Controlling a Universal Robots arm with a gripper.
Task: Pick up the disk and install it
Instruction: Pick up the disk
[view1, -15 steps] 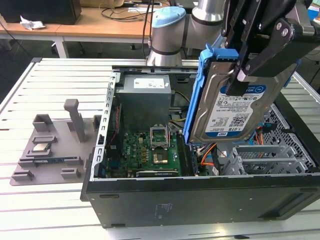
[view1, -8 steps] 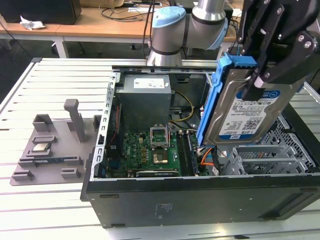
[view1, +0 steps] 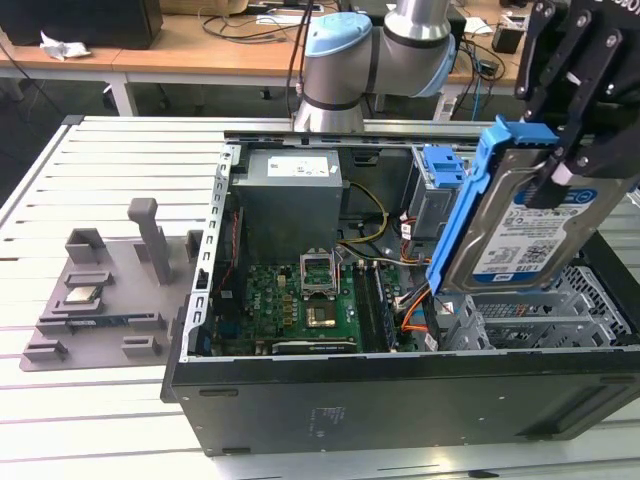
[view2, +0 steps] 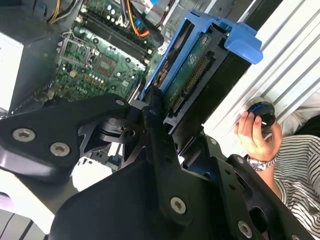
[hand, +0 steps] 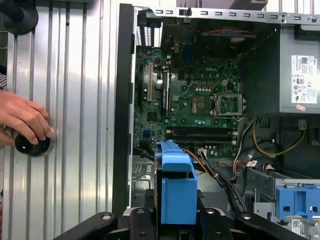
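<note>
The pincer (view1: 557, 172) is clamped on the disk (view1: 515, 225), holding it tilted above the open case (view1: 400, 395). A hand (hand: 22, 117) holds a black knob (hand: 32, 145).

The disk (view1: 525, 215) is up in the air, tilted steeply, framed in blue plastic, silver face and white-and-blue label showing, above the open computer case (view1: 400, 400).

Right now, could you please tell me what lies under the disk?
The disk, held tilted in the gripper, hangs over the open computer case. Below it show the grey metal bay and orange cables; whatever sits directly behind it is covered.
</note>
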